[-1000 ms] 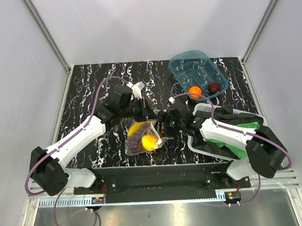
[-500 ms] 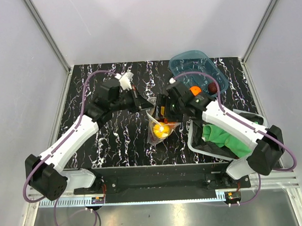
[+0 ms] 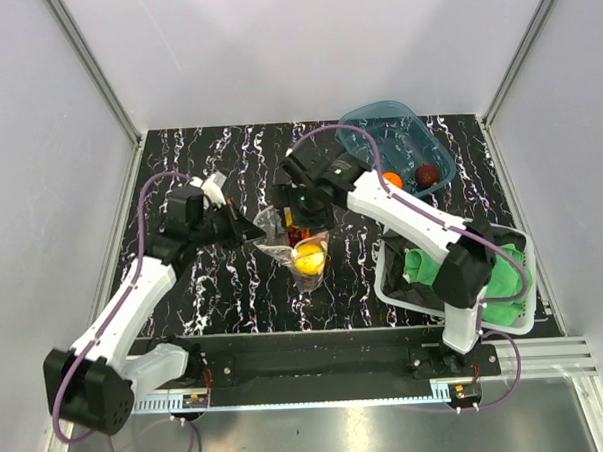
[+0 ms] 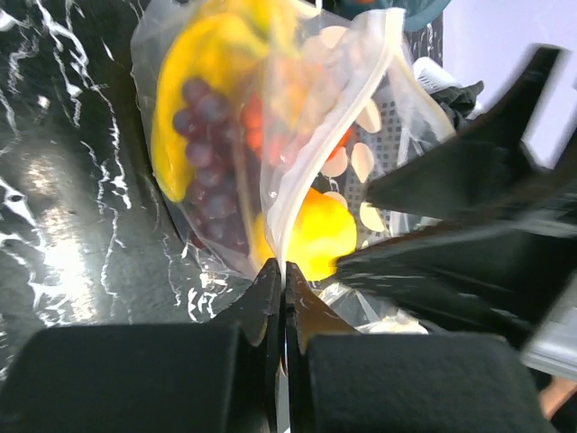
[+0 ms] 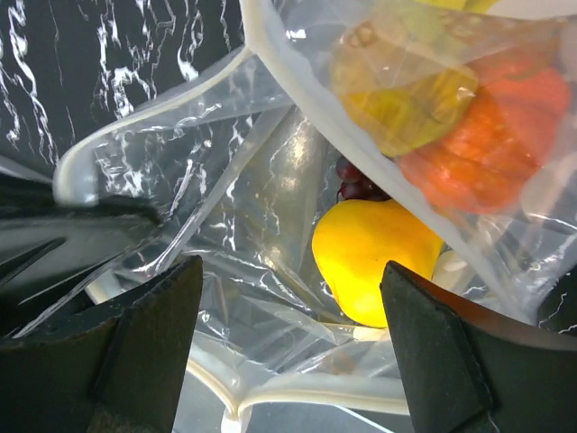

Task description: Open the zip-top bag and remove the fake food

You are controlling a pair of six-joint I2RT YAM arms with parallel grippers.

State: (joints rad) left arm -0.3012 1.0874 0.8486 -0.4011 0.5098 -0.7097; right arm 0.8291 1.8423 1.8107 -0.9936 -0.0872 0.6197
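Looking down from above, we see the bag (image 3: 274,237) near the middle of the dark marbled table (image 3: 199,160), stretched between the two arms. Our left gripper (image 4: 281,281) is clamped tight on the bag's white zip edge, its two fingers pressed together with only the thin plastic between them. Our right gripper (image 5: 293,325) stands wide, its fingers spread to either side of the bag's gaping mouth and gripping nothing that we can make out. The mouth is parted, and in the right wrist view the white zip strip curls away in a loop.

The toy food sits inside the bag. We see a round yellow fruit (image 5: 374,257) deep in the opening, a cluster of dark grapes (image 4: 209,158) beside it, a blurred yellow banana bunch (image 4: 194,68) against the plastic wall, and an orange fruit (image 5: 491,149) behind another layer of film. Pale oval dots mark the bag's side. Whether the bag's bottom touches the table we cannot tell.

Well apart from the bag, at the far right of the table, stands a blue tub (image 3: 363,133) with an orange ball (image 3: 391,180) and a dark red fruit (image 3: 428,172) in it. Near the right arm's base sits a white basket (image 3: 389,290) holding a green cloth (image 3: 423,266) and something black.
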